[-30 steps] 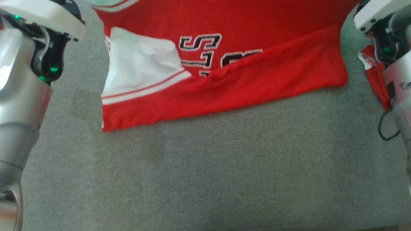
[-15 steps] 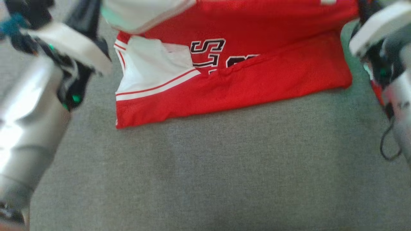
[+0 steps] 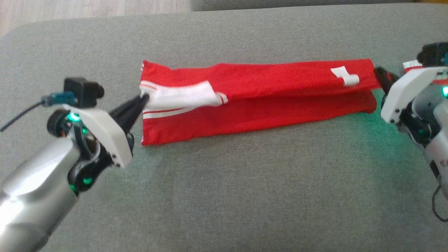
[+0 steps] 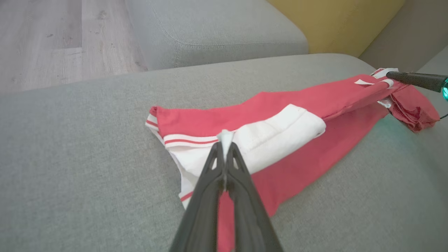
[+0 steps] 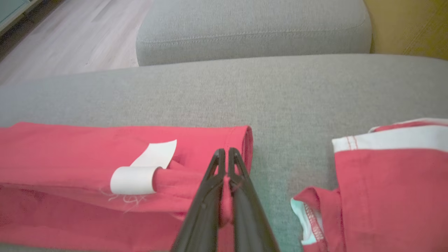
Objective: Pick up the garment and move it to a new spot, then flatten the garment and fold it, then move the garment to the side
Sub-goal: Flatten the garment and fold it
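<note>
The garment [image 3: 259,101], a red jersey with white trim, lies folded into a long strip across the grey sofa cushion [image 3: 224,196]. My left gripper [image 3: 142,99] is shut on the white sleeve band at the strip's left end; the left wrist view shows white cloth pinched at its tips [image 4: 225,144]. At the strip's right end my right gripper [image 3: 379,75] is shut on the red upper layer, and the right wrist view shows its tips [image 5: 224,153] squeezing red fabric beside a white tag [image 5: 140,175]. A separate red garment [image 5: 381,182] lies to the right.
Wooden floor [image 3: 87,8] lies beyond the cushion's far left edge. A second grey cushion [image 4: 210,31] and a yellow surface [image 4: 332,21] stand behind. Bare grey cushion stretches in front of the garment.
The head camera has shifted. The lifted upper part of the garment has come down over the lower part, hiding the lettering, and both grippers now show at the strip's ends.
</note>
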